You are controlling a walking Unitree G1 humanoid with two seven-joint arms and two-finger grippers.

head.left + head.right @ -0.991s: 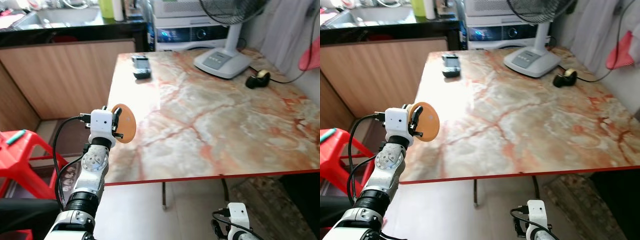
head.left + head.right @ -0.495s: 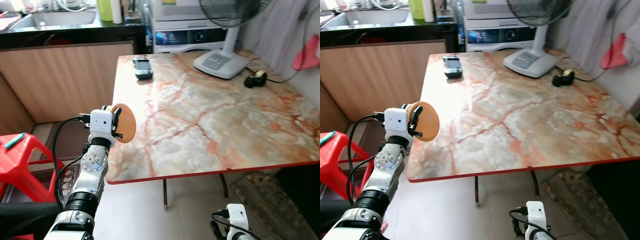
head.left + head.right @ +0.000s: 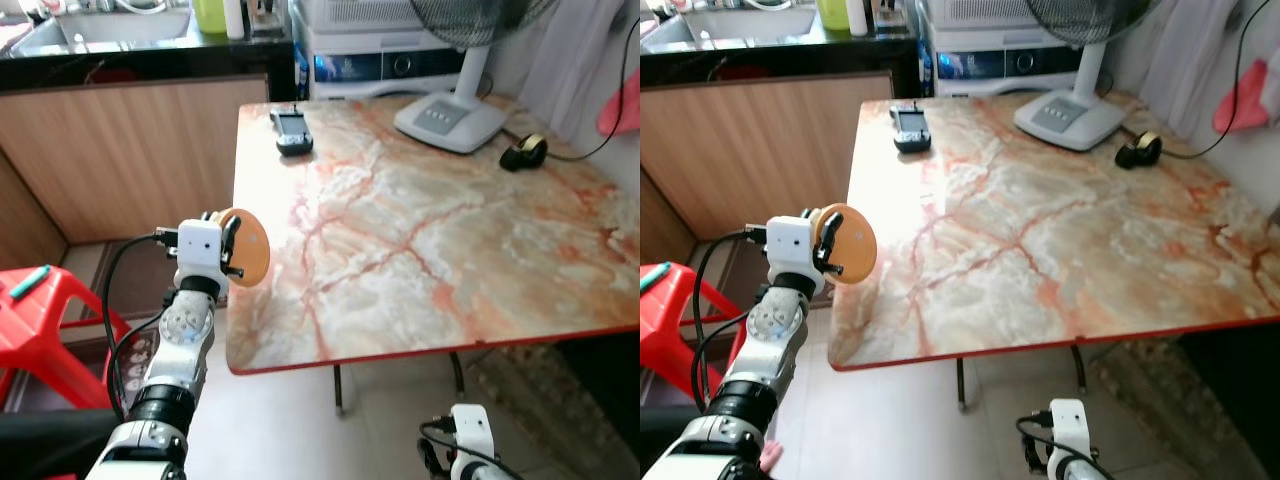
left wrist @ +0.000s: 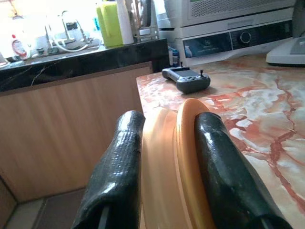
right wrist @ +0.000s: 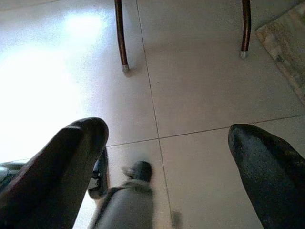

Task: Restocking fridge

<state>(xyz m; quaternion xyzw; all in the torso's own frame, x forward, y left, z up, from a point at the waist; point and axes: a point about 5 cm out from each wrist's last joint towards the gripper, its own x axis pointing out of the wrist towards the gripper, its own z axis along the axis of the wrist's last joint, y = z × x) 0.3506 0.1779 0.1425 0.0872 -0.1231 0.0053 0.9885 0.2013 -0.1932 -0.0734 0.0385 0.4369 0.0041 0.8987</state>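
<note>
An orange lid (image 3: 245,247) is pinched on edge between the fingers (image 4: 217,162) of the left hand (image 3: 232,246), raised beside the tabletop (image 3: 420,210) at its 9 o'clock edge, probably for carrying. The right hand (image 5: 162,162) hangs idle over the floor, fingers spread.

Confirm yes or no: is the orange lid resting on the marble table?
No, the left gripper holds the orange lid up in the air beside the edge of the marble table.
</note>
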